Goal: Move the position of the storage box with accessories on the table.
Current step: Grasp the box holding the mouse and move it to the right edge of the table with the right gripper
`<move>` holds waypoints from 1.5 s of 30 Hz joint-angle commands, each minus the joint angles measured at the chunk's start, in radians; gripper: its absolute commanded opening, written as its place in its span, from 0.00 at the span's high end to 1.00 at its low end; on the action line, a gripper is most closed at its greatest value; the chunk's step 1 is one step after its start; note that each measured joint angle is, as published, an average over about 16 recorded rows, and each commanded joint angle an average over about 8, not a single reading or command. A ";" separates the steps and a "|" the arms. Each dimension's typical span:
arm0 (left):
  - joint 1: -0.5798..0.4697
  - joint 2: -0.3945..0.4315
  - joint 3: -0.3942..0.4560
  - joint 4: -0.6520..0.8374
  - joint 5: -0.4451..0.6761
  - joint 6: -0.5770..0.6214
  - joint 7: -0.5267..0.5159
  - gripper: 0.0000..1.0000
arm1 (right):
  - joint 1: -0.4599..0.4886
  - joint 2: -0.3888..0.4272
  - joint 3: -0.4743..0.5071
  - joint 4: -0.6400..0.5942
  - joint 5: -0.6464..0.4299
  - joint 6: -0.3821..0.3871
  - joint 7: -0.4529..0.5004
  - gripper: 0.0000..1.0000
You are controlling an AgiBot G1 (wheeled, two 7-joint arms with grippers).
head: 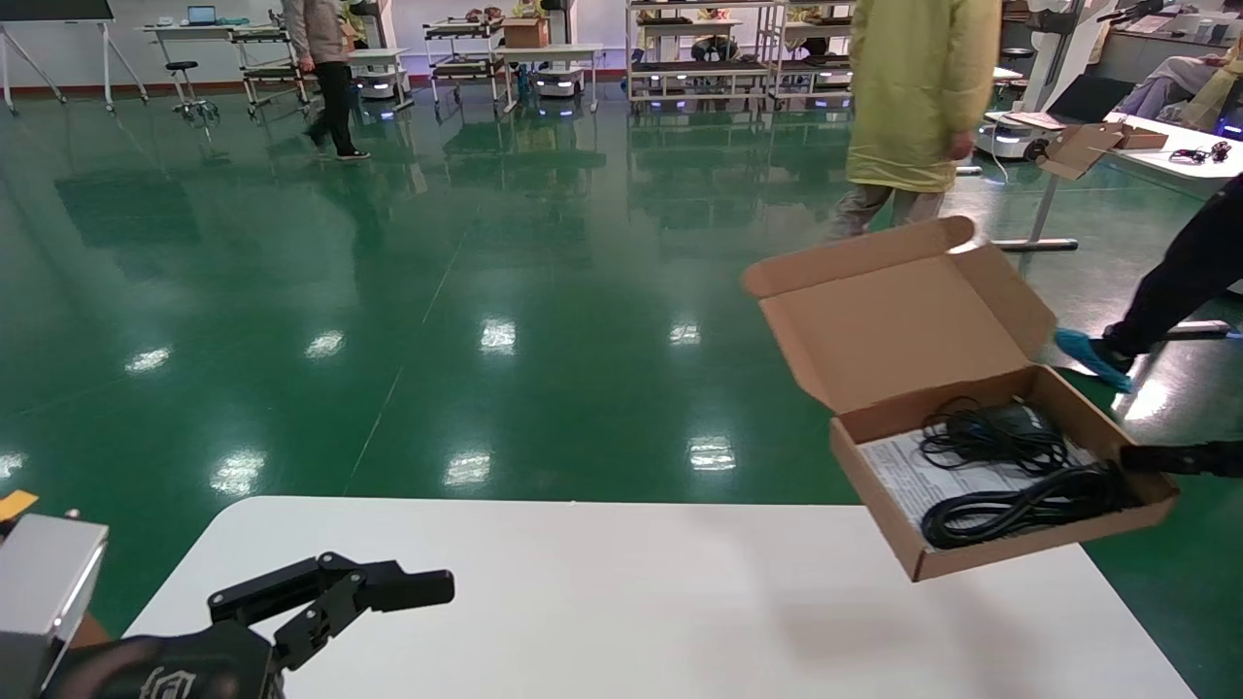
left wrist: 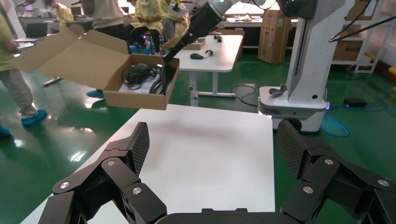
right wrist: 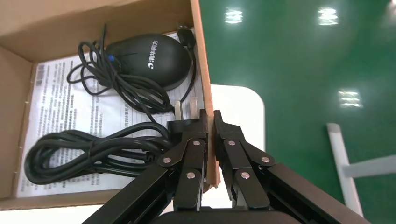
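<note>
- Pinching the side wall of the storage box (right wrist: 112, 14), the right gripper (right wrist: 210, 122) is holding it with one finger inside and one outside; jaws closed onto the thin cardboard edge.
- Box is hanging in the air above the far right corner of the table (head: 631, 602), not resting on it. Shadow under it on the tabletop suggests clearance.
- Box is tilting, low on the side away from the grip; likely because a one-wall pinch is carrying the whole load off-centre.
- Lid is standing open, hinged back, side flaps splayed, so the contents are lying exposed.
- Left gripper (head: 388, 590) is sitting high over the near left part of the table, fingers spread wide, holding nothing; appears parked.
- Right wrist view is showing what the head view blurs: the accessories (right wrist: 98, 93) include a black oval computer mouse with white lettering, a thin coiled cable on it, a thicker bundled power cord (right wrist: 84, 151) nearer the grip, all lying on a printed paper sheet (right wrist: 60, 112).
- Left wrist view is giving the side-on look: right arm reaching down to the box wall, box clear of the table edge.
- Head view alone is placing both grippers at once, well apart.
- Judgement: carry under way; set-down is pending.
</note>
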 commanded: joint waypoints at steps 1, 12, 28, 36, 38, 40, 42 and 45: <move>0.000 0.000 0.000 0.000 0.000 0.000 0.000 0.00 | -0.007 0.006 0.000 -0.008 -0.001 0.018 -0.009 1.00; 0.000 0.000 0.000 0.000 0.000 0.000 0.000 0.00 | -0.109 0.026 0.018 -0.038 0.026 0.205 -0.026 1.00; 0.000 0.000 0.000 0.000 0.000 0.000 0.000 0.00 | -0.264 0.030 0.046 -0.035 0.066 0.316 -0.034 1.00; 0.000 0.000 0.000 0.000 0.000 0.000 0.000 0.00 | -0.319 0.023 0.057 -0.026 0.081 0.325 -0.045 1.00; 0.000 0.000 0.000 0.000 0.000 0.000 0.000 0.00 | -0.331 0.017 0.061 -0.024 0.086 0.335 -0.046 1.00; 0.000 0.000 0.000 0.000 0.000 0.000 0.000 0.00 | -0.343 0.009 0.064 -0.021 0.091 0.348 -0.048 1.00; 0.000 0.000 0.000 0.000 0.000 0.000 0.000 0.00 | -0.353 0.001 0.068 -0.019 0.096 0.362 -0.049 1.00; 0.000 0.000 0.000 0.000 0.000 0.000 0.000 0.00 | -0.368 -0.013 0.074 -0.017 0.104 0.385 -0.049 1.00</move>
